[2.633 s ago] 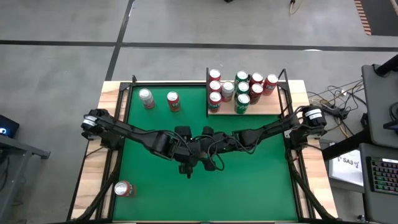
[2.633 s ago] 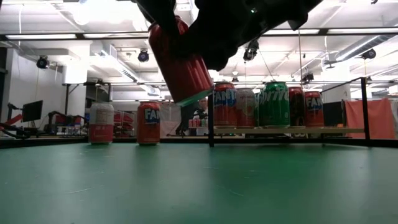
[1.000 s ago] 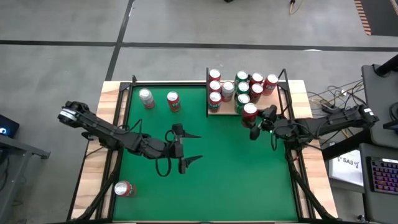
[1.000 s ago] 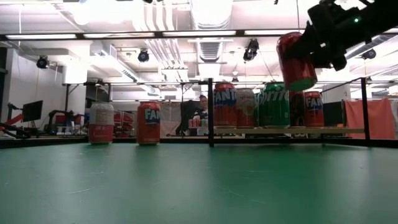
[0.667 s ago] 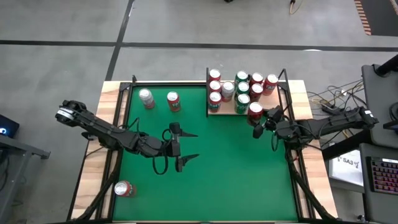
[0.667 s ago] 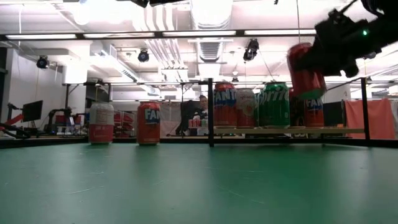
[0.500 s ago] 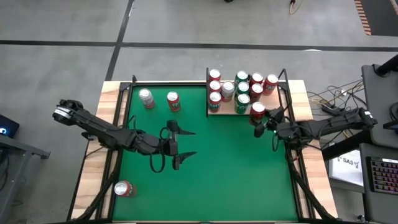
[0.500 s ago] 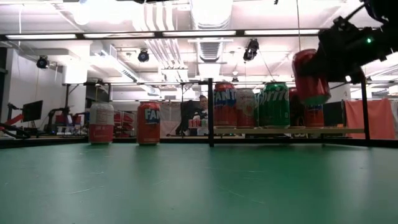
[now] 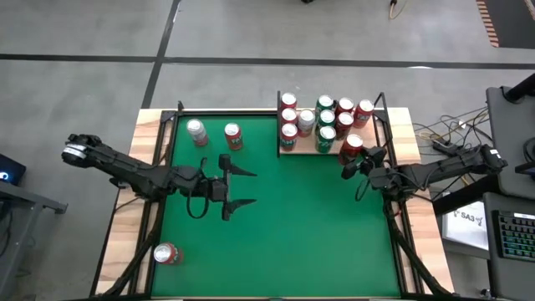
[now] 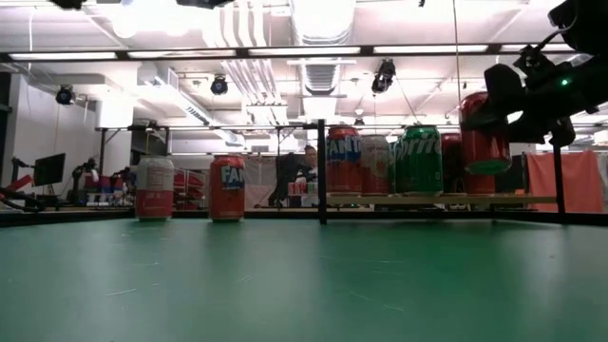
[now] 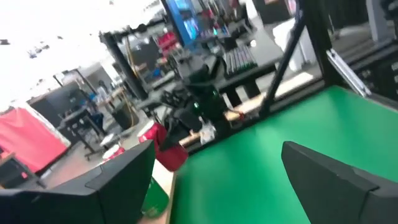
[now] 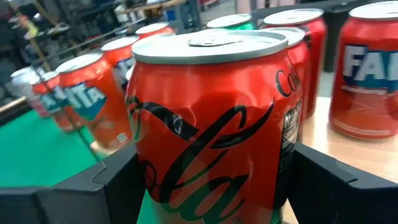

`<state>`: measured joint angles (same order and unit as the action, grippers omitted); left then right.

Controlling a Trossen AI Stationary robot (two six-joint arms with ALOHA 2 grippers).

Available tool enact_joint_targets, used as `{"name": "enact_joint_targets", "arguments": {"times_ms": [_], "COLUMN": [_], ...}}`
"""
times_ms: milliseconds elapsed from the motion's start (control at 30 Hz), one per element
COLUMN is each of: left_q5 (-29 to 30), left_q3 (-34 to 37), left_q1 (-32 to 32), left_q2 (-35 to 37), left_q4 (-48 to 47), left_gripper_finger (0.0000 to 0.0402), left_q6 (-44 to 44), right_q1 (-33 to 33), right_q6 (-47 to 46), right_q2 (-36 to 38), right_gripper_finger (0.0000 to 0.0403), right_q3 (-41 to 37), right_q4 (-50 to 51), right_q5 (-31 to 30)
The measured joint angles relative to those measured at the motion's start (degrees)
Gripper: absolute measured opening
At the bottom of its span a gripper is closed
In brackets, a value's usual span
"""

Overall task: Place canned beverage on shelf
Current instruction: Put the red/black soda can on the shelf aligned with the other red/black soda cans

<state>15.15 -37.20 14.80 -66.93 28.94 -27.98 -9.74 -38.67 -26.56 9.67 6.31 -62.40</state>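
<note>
The large green felt tabletop (image 9: 276,226) carries one small shelf (image 9: 368,144), a flat board of pale wood edged with thin black rods, set in its far right corner. Two dark six-joint arms reach in from the sides. The right gripper (image 9: 351,160) is clamped on one red cola can (image 9: 351,146) and holds it upright at the shelf's near right corner; from table height the can (image 10: 484,133) hangs a little above the board, not set down, and the right wrist camera shows the can (image 12: 214,118) filling the gap between the two dark fingers (image 12: 74,186). The left gripper (image 9: 238,187) hovers over the middle-left of the felt with its jaws spread wide and nothing between them. On the shelf I count ten standing cans from above (image 9: 326,117), a mix of red and green tops with one silver-topped can among them; they stand so close that some hide others in the level view, where only about five show. Off the shelf there are three more cans: a silver-topped can (image 9: 196,132) and a red orange-soda can (image 9: 233,136) upright near the far left edge, just beside each other, and one red can (image 9: 166,254) standing upright at the near left corner. The labels of the rear shelf cans cannot be read. A person (image 10: 309,166) shows small in the room beyond.
</note>
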Motion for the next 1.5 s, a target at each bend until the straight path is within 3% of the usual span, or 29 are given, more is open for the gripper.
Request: {"name": "enact_joint_targets", "arguments": {"times_ms": [633,1067,1500], "left_q5": [-1.20,-1.04,-2.95], "left_q3": [2.63,2.72,2.92], "left_q1": [-3.69,-4.85,-5.22], "left_q2": [2.15,2.02,1.76], "left_q4": [2.78,2.76,-0.10], "left_gripper_finger": [0.0333,0.0333,0.0333], "left_q6": [-0.03,0.00,2.10], "right_q1": [0.02,0.02,0.02], "right_q6": [-8.80,-10.85,-10.26], "right_q2": [-15.56,-21.97,-22.25], "right_gripper_finger": [0.0290,0.0290,0.0290], "right_q3": [0.07,0.35,0.42], "right_q4": [-5.89,-8.36,-8.33], "right_q5": [-12.78,-15.56,-15.59]}}
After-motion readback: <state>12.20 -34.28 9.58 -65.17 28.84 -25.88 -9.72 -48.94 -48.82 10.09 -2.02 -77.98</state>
